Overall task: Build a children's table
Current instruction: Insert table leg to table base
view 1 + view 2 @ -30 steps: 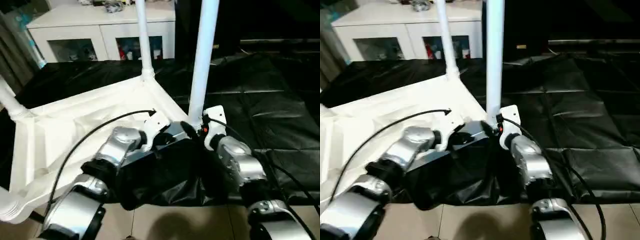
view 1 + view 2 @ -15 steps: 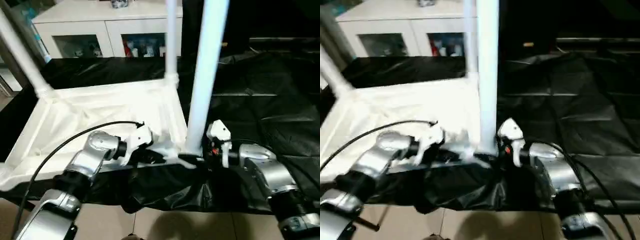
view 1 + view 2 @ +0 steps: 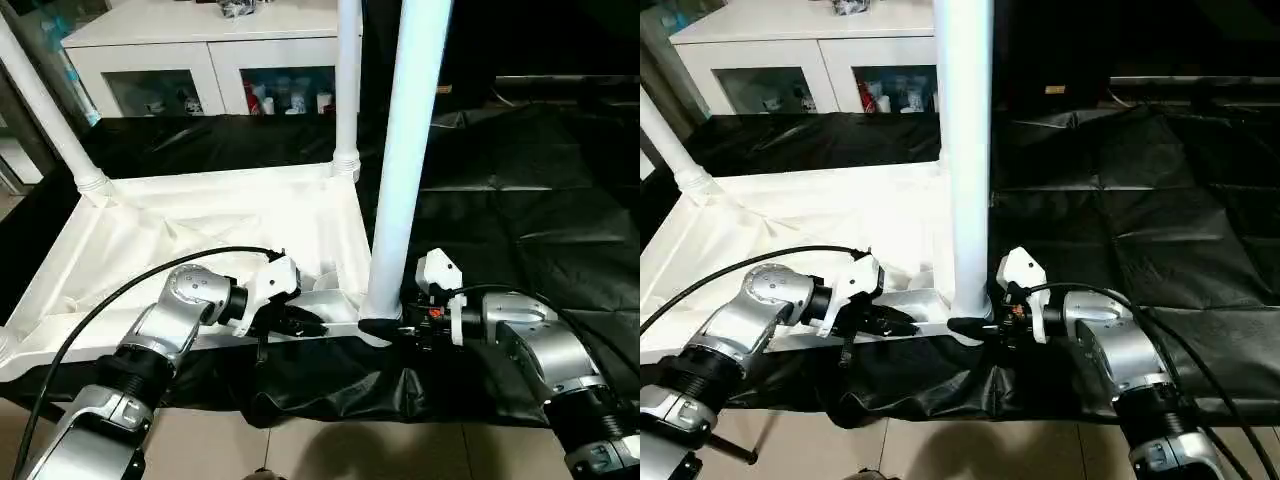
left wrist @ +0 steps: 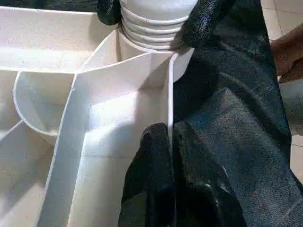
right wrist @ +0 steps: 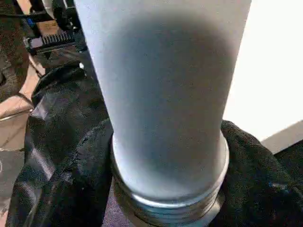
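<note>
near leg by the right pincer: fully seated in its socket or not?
Not fully. The leg stands upright in the tabletop's corner socket, but the left wrist view shows threads still exposed above the socket rim.

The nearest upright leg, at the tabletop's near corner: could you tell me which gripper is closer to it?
Right. The right gripper is closed around the base of the leg, touching it. The left gripper pinches the rim of the tabletop beside that corner, apart from the leg.
</note>
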Controlling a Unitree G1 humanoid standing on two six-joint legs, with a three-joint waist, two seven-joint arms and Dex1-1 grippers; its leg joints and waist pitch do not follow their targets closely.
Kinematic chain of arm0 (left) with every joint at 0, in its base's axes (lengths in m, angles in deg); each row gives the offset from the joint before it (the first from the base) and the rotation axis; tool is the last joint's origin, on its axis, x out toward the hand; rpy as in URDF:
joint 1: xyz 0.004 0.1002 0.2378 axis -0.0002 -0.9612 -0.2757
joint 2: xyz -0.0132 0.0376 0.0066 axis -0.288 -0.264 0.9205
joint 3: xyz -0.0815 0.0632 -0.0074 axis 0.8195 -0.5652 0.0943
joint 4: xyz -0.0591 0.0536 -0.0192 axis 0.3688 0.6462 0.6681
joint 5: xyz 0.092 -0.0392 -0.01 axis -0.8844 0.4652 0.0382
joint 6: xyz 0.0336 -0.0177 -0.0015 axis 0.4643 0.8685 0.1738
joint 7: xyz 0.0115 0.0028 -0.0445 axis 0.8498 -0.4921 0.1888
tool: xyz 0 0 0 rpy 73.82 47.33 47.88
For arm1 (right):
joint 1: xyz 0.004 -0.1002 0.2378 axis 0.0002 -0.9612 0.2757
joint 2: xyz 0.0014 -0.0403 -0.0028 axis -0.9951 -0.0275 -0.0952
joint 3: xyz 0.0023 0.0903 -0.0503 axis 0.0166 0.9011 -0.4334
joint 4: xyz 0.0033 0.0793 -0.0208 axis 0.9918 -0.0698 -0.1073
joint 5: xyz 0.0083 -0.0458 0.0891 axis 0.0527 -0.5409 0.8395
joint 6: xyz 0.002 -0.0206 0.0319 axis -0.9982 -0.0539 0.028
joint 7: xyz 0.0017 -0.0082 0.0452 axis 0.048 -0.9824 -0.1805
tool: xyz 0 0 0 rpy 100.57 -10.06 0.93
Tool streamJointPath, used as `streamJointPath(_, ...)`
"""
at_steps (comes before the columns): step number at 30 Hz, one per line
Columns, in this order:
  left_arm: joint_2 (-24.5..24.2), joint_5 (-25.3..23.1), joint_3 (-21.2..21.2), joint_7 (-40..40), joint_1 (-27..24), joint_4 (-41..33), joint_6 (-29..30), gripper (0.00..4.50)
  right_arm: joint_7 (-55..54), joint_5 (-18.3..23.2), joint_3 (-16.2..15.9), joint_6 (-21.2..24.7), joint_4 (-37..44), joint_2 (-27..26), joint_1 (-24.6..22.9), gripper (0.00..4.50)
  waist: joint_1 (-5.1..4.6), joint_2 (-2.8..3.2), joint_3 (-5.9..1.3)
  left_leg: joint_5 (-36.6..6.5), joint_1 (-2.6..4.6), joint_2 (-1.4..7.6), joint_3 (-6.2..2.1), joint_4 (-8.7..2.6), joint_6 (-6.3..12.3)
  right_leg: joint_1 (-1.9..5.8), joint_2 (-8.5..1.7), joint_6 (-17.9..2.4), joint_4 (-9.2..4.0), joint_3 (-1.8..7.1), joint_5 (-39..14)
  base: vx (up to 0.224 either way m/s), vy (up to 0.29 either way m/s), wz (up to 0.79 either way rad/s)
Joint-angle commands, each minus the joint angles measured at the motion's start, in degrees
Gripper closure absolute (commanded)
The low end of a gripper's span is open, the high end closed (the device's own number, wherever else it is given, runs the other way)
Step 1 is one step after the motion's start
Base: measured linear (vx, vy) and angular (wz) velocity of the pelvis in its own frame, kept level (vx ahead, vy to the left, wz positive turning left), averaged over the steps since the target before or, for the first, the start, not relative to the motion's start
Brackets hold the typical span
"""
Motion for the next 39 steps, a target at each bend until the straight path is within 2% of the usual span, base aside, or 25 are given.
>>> streamJointPath(1,1.73,-1.51,0.33,5.26,1.44,1.36,0.69,4.50,-8.73,-1.83,1.25,1.19,-3.76,-2.73,0.72,1.74,-0.33,-1.14,-3.85,-12.85,0.86,1.87,-0.45,-4.16,3.11,2.59,-3.33,-11.59,-4.21,2.55,-17.07,0.000,0.000,0.00)
streamJointPath(2,3.30,-2.32,0.90,9.25,2.65,3.58,0.99,4.50,-15.09,-3.29,2.43,1.06,-6.73,-4.67,1.53,1.76,-0.38,-1.20,-3.80,-13.31,0.95,1.73,-0.51,-4.17,2.72,2.62,-3.35,-11.18,-4.38,2.46,-18.25,0.000,0.000,0.00)
streamJointPath(4,5.06,-2.93,1.61,13.38,3.97,5.85,1.43,4.50,-21.28,-4.45,3.61,1.26,-9.50,-6.73,2.25,1.77,-1.00,-1.04,-3.53,-15.56,1.18,1.47,-0.62,-4.35,0.89,2.39,-3.32,-10.06,-4.80,2.32,-22.84,0.000,0.000,0.00)
streamJointPath(5,6.24,-3.20,1.95,15.78,4.83,7.04,1.93,4.50,-24.59,-4.44,4.50,1.55,-10.65,-8.25,2.60,1.77,-1.16,-1.18,-3.60,-16.31,1.30,1.47,-0.80,-4.52,0.50,2.65,-3.34,-9.04,-5.06,2.24,-24.11,0.000,0.000,0.00)
streamJointPath(7,8.42,-3.60,2.52,20.07,6.40,9.02,2.75,4.50,-29.76,-3.88,6.01,1.87,-12.52,-11.12,3.33,1.78,-1.25,-1.05,-3.47,-17.54,1.49,1.50,-0.75,-4.55,0.67,2.25,-3.38,-8.69,-5.42,2.36,-24.84,0.000,0.000,0.00)
streamJointPath(8,9.84,-3.68,2.84,22.43,7.36,10.20,3.17,4.50,-33.11,-3.83,6.74,1.88,-13.84,-12.86,3.92,1.78,-1.50,-1.05,-3.50,-17.94,1.35,1.36,-0.80,-4.58,0.55,2.38,-3.35,-8.49,-5.52,2.26,-25.14,0.000,0.000,0.00)
streamJointPath(9,11.71,-3.68,3.13,25.02,8.48,11.42,3.46,4.50,-37.35,-3.77,7.50,2.36,-15.50,-15.17,4.80,1.78,-1.68,-0.98,-3.49,-18.96,1.60,1.34,-0.88,-4.63,0.11,2.15,-3.26,-8.25,-5.66,2.20,-25.83,0.000,0.000,0.00)
streamJointPath(11,13.31,-3.72,3.35,26.81,9.17,11.98,3.64,4.50,-38.27,-4.45,6.65,1.08,-16.99,-16.72,5.62,1.78,-2.02,-0.99,-3.33,-20.96,1.60,1.20,-1.06,-4.71,0.03,2.20,-3.32,-7.58,-6.01,2.00,-27.89,0.000,0.000,0.00)
streamJointPath(14,14.75,-3.78,3.20,27.20,9.73,12.67,3.08,4.50,-38.14,-4.90,6.33,-0.95,-18.55,-18.31,6.63,1.78,-2.09,-0.97,-3.39,-21.67,1.63,1.20,-1.13,-4.71,0.48,2.09,-3.43,-7.18,-6.21,2.01,-28.32,0.000,0.000,0.00)
streamJointPath(15,15.03,-3.74,3.08,26.92,9.79,12.72,2.89,4.50,-37.45,-4.39,6.59,-1.27,-18.68,-18.78,6.84,1.22,-2.19,-1.07,-3.35,-21.71,1.34,1.24,-1.21,-4.87,0.70,2.30,-3.32,-6.99,-6.14,1.97,-27.92,0.000,0.000,0.00)
streamJointPath(16,15.04,-3.69,2.65,25.67,9.49,12.24,2.34,4.50,-36.22,-3.60,6.90,-1.22,-18.35,-18.97,7.07,1.22,-2.14,-1.03,-3.39,-21.81,1.39,1.27,-1.23,-4.90,0.74,2.28,-3.35,-7.02,-6.10,1.98,-27.74,0.000,0.000,0.00)
streamJointPath(18,14.17,-3.47,1.48,22.02,8.27,10.62,0.89,4.50,-32.93,-3.06,6.43,-1.67,-16.89,-17.94,7.17,1.02,-2.12,-1.01,-3.48,-21.50,1.20,1.37,-1.28,-4.94,1.31,2.47,-3.48,-7.48,-5.96,2.10,-26.27,0.000,0.000,0.00)
streamJointPath(19,13.75,-3.23,1.12,20.63,7.93,10.38,0.19,4.50,-31.97,-3.28,6.22,-2.04,-16.56,-17.45,7.20,1.02,-2.13,-1.04,-3.59,-20.66,0.88,1.45,-1.30,-5.03,1.54,2.63,-3.45,-7.86,-5.73,2.14,-24.57,0.000,0.000,0.00)
streamJointPath(21,12.76,-3.07,0.54,18.65,7.43,9.92,-0.16,4.50,-29.34,-3.32,5.62,-2.40,-15.69,-16.23,6.97,0.73,-2.05,-1.02,-3.79,-18.88,0.78,1.56,-1.18,-4.91,1.71,2.73,-3.47,-9.13,-5.27,2.29,-20.78,0.000,0.000,0.00)
streamJointPath(22,12.09,-3.04,0.17,17.37,7.06,9.52,-0.53,4.50,-27.54,-3.24,5.14,-2.52,-15.04,-15.36,6.74,0.73,-1.93,-1.06,-3.85,-18.35,0.78,1.57,-1.14,-4.84,1.92,2.83,-3.44,-9.55,-5.15,2.31,-19.53,0.000,0.000,0.00)
streamJointPath(24,10.27,-3.03,-0.39,14.47,6.16,8.44,-0.99,4.50,-22.18,-2.88,3.83,-2.90,-12.76,-12.62,5.73,0.73,-1.80,-1.08,-4.15,-15.20,0.41,1.59,-0.95,-4.51,3.33,3.21,-3.43,-11.26,-4.46,2.32,-14.28,0.000,0.000,0.00)
streamJointPath(25,10.27,-3.03,-0.39,14.47,6.16,8.44,-0.99,4.50,-22.18,-2.88,3.83,-2.90,-12.76,-12.62,5.73,0.73,-1.80,-1.08,-4.15,-15.20,0.41,1.59,-0.95,-4.51,3.33,3.21,-3.43,-11.26,-4.46,2.32,-14.28,0.052,-0.012,0.02)
streamJointPath(26,7.52,-2.77,-0.80,10.01,5.12,7.25,-1.94,4.50,-15.21,-2.44,2.75,-3.39,-9.60,-8.53,4.34,0.73,-1.42,-0.98,-4.37,-13.01,0.71,1.71,-0.82,-4.15,4.10,3.10,-3.39,-12.39,-4.13,2.36,-11.25,0.052,-0.012,0.02)
streamJointPath(27,7.28,-2.71,-0.82,9.59,5.03,7.11,-2.00,4.50,-14.66,-2.40,2.65,-3.42,-9.31,-8.15,4.22,0.73,-1.30,-1.04,-4.52,-10.80,0.34,1.73,-0.74,-3.89,5.10,3.46,-3.28,-13.10,-3.58,2.31,-8.04,0.051,-0.011,0.02)
streamJointPath(29,5.25,-2.16,-1.03,5.98,4.28,5.95,-2.30,4.50,-10.16,-2.18,1.88,-3.78,-7.09,-5.07,3.27,0.73,-0.98,-0.92,-4.56,-9.51,0.32,1.82,-0.61,-3.71,6.22,3.40,-3.27,-13.95,-3.31,2.24,-5.63,0.000,0.000,0.00)
streamJointPath(31,4.04,-1.87,-1.18,3.70,3.84,5.28,-2.42,4.50,-7.80,-2.31,1.45,-4.53,-6.09,-3.38,2.80,0.73,-0.55,-1.00,-4.44,-9.89,0.51,1.95,-0.52,-3.73,6.30,3.18,-3.25,-14.12,-3.42,2.26,-6.54,0.000,0.000,0.00)
streamJointPath(33,2.10,-1.21,-1.43,-0.16,3.13,4.09,-2.25,4.50,-4.00,-2.32,0.94,-5.11,-4.46,-0.85,2.19,0.73,-0.02,-0.89,-4.34,-11.86,0.93,2.20,-0.47,-3.98,5.28,2.91,-3.29,-13.89,-3.58,2.38,-9.61,0.000,0.000,0.00)
streamJointPath(34,1.67,-0.95,-1.49,-0.87,2.94,3.68,-2.15,4.50,-3.15,-2.21,0.89,-5.09,-4.06,-0.38,2.10,0.73,-0.08,-1.06,-4.26,-12.25,0.89,2.25,-0.47,-4.10,4.99,2.93,-3.24,-13.80,-3.60,2.40,-10.11,0.000,0.000,0.00)
streamJointPath(36,1.23,-0.59,-1.54,-1.67,2.72,3.17,-1.94,4.50,-2.33,-2.01,0.82,-5.02,-3.56,0.08,1.99,0.73,-0.09,-0.92,-4.15,-13.61,0.94,2.25,-0.47,-4.27,4.29,2.84,-3.17,-13.63,-3.61,2.45,-11.27,0.000,0.000,0.00)
streamJointPath(39,-0.32,0.41,-1.52,-4.05,2.04,1.52,-1.38,4.50,1.76,-1.06,-0.16,-4.11,-1.62,2.27,1.54,0.73,-0.13,-1.31,-4.08,-14.01,0.85,2.17,-0.46,-4.30,3.92,2.98,-3.31,-13.07,-3.75,2.56,-12.70,0.000,0.000,0.00)
